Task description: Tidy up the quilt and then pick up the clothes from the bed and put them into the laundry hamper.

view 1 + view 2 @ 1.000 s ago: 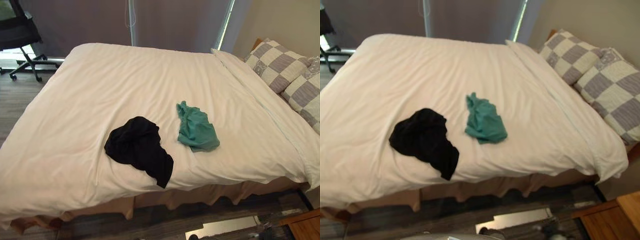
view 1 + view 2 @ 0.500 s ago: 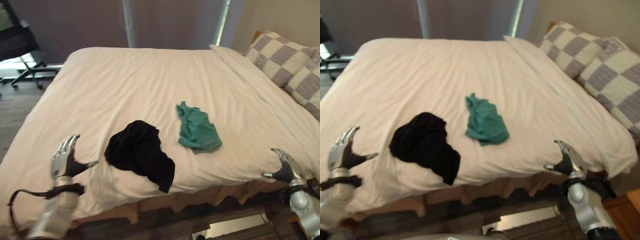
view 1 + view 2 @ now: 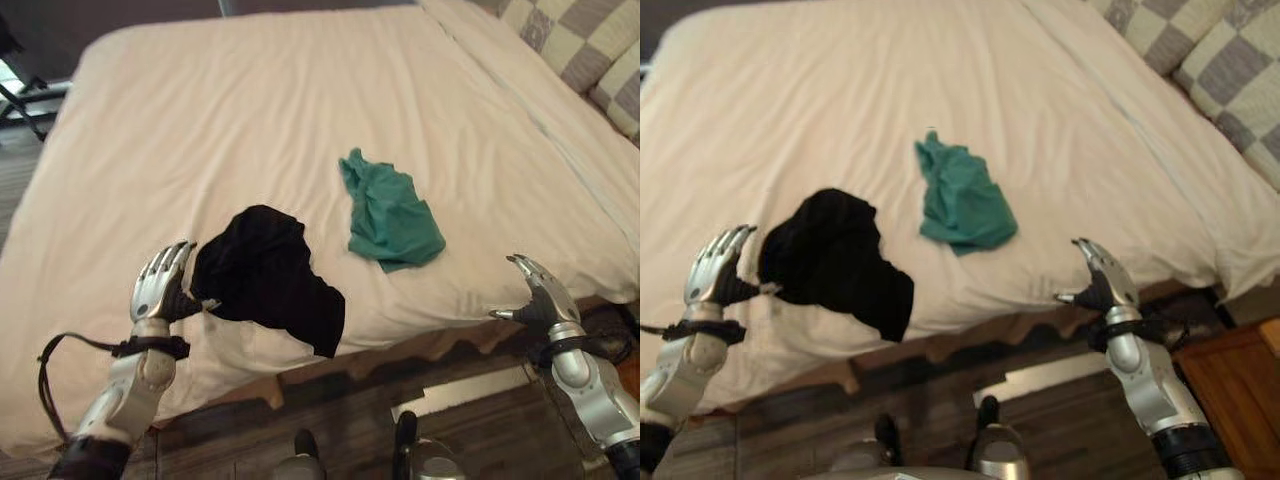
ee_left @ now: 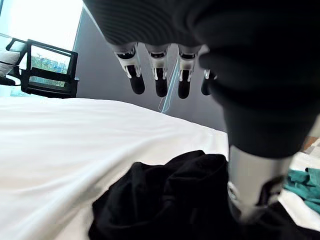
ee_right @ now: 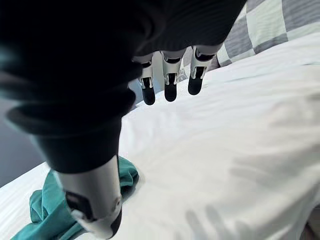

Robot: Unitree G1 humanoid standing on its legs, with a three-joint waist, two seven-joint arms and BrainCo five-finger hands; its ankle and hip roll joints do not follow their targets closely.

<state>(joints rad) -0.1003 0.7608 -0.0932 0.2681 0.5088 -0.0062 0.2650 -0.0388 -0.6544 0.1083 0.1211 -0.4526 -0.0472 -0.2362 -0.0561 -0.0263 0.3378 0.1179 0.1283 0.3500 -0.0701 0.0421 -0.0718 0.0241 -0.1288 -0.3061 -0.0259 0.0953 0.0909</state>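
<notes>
From the left eye view, both our arms have come up since a second ago: the left robot hand (image 3: 160,285) hovers spread beside the black garment (image 3: 268,275) on the quilt (image 3: 250,110). Right eye view: the right robot hand (image 3: 1098,280) is spread too, near the teal garment (image 3: 962,200) (both untouched). The wrist views confirm straight fingers; we judge the grasping comes next.

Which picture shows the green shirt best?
The left eye view: the whole green shirt lies on the quilt. The right eye view shows it too; the left wrist view catches just an edge, the right wrist view a large part.
</notes>
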